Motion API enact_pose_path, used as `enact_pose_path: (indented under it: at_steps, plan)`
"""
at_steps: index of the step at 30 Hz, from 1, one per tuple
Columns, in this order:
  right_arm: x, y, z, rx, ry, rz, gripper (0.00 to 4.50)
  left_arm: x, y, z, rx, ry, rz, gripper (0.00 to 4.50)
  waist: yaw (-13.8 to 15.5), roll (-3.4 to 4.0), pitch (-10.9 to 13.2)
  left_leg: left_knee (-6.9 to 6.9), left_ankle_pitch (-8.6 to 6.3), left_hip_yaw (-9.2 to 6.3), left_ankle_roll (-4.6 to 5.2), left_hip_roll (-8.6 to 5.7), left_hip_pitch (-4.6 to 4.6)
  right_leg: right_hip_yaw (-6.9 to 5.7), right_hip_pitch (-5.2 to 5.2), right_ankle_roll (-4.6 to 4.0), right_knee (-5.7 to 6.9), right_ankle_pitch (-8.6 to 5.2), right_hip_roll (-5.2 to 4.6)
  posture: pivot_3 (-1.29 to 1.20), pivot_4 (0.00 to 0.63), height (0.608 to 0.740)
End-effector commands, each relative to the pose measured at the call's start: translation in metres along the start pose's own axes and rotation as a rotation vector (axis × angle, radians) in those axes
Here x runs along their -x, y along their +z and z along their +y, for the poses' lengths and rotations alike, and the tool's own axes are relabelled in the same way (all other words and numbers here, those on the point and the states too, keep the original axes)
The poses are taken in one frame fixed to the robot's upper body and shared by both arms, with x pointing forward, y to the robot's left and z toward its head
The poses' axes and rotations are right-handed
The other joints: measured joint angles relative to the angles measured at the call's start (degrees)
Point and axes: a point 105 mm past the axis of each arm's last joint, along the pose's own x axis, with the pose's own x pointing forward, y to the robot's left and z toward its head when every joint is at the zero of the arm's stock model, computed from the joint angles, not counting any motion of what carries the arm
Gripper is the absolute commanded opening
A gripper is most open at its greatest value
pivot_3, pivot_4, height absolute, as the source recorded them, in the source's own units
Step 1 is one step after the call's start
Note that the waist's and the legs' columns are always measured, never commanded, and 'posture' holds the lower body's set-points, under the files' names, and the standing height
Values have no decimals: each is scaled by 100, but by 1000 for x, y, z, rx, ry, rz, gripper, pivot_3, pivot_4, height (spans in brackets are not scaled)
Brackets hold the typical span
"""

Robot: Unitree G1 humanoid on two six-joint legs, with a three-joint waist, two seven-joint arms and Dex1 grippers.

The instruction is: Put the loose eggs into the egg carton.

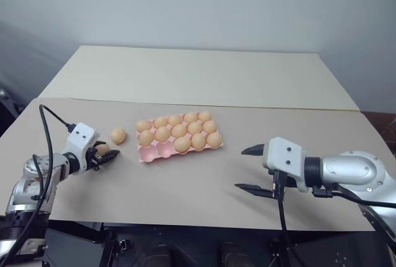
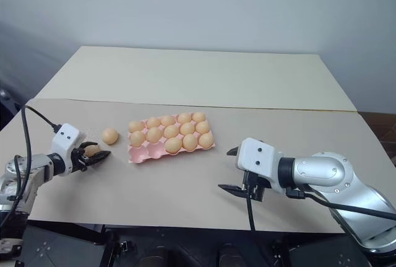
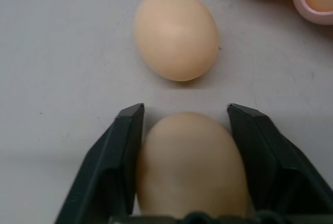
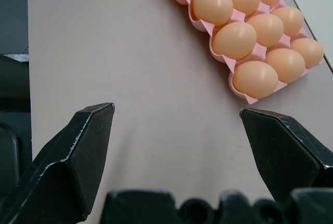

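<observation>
Left wrist view: left gripper (image 3: 184,130) seemingly clamps egg (image 3: 190,172); right gripper (image 1: 250,169) open.

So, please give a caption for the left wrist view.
Left end effector closed on one egg, a second loose egg lying just ahead.

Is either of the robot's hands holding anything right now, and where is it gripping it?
Yes. The left hand pinches one loose egg across its sides, between both fingers. The right hand is open, holding nothing.
</observation>
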Motion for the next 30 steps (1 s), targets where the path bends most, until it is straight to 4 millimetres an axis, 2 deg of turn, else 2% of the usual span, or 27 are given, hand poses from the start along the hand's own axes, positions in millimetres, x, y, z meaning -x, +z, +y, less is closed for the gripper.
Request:
enact_pose_path:
  at_steps: [1, 6, 11, 14, 17, 22, 27, 30]
  plan:
    - [3, 9, -5, 41, -33, -17, 4500, 6, -8, 3, -35, 15, 62, 1749, -24, 0, 0, 0, 0, 0, 0, 0, 1, 1, 0, 0, 0, 0, 0, 0, 150, 740]
    - [2, 9, -6, 44, -32, -18, 4500, 18, -10, 1, -36, 14, 75, 1676, -56, 1, 0, -3, 0, 2, 0, 0, 4, 5, 0, 0, -1, 0, 0, 0, 150, 740]
    - [2, 8, -7, 46, -31, -12, 4500, 45, -6, -7, -102, -75, 60, 1676, -120, 1, 0, -5, 0, 3, 0, 2, 3, 7, -3, 0, -2, 0, 0, 0, 150, 740]
    - [2, 8, -8, 48, -34, -13, 4500, 64, 16, -20, -157, -186, -90, 1676, -125, 1, 0, -6, 0, 5, 0, 2, 2, 7, -5, 0, -2, 0, -1, 0, 150, 740]
    - [1, 9, -8, 53, -42, -17, 4500, 70, 44, -35, -179, -283, -297, 1676, -49, 1, 0, -5, 0, 4, -1, 4, 1, 0, -1, 0, -3, 0, -4, 0, 150, 740]
    - [-2, 13, -10, 56, -60, -39, 4500, 53, 69, -61, -225, -411, -449, 1676, 45, 1, 0, -3, 0, 4, -1, 0, -1, -1, 2, 0, -5, 0, -4, 0, 150, 740]
    - [-6, 17, -9, 70, -80, -51, 4500, 13, 89, -84, -196, -507, -557, 1676, 44, -1, -2, 4, 0, 1, 0, -2, -4, -1, 2, 0, -2, 0, -1, 0, 150, 740]
    - [-6, 16, -7, 75, -105, -39, 4500, -2, 93, -94, -200, -573, -575, 1676, 12, -1, -2, 5, 0, -1, 0, -4, -7, -1, 1, 0, -2, 1, -1, 0, 150, 740]
